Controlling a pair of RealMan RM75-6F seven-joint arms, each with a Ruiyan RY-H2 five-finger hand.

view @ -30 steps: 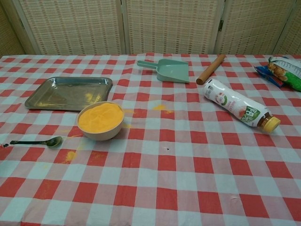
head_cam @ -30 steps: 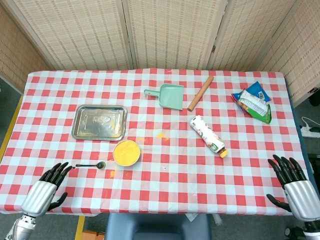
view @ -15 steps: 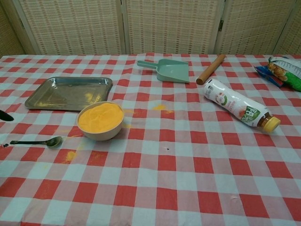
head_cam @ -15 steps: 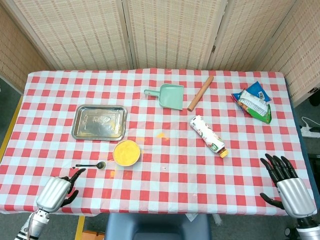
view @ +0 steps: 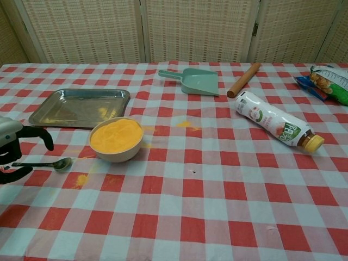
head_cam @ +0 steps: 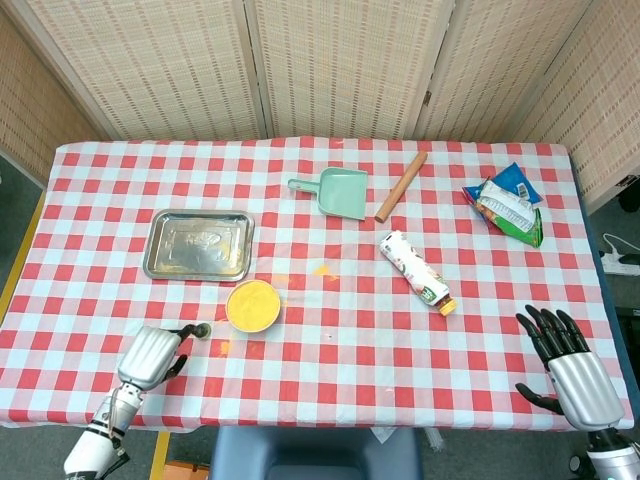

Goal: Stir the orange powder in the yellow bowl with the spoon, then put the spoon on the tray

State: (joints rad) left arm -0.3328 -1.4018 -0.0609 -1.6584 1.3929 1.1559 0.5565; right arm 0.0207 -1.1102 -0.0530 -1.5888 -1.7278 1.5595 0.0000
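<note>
Covering the whole desk point(head_cam: 330, 390) is a red and white checked cloth, and lying on it toward the robot's left are a shiny metal tray point(head_cam: 198, 245), then nearer the front edge a yellow bowl point(head_cam: 252, 305) filled with orange powder, with the tray sitting just behind it. Lying flat just left of the bowl is the small dark spoon point(view: 43, 163), its long axis running left to right, the scoop end pointing at the bowl and the handle end pointing outward. The left hand point(head_cam: 152, 355) is hovering right at that handle, its fingers point(view: 44, 137) curling apart around the handle without gripping it, as far as the chest view shows. The right hand point(head_cam: 562, 360) is sitting well apart at the far right edge, fingers spread and holding nothing, so the left hand is clearly the nearer one for picking the spoon up.
</note>
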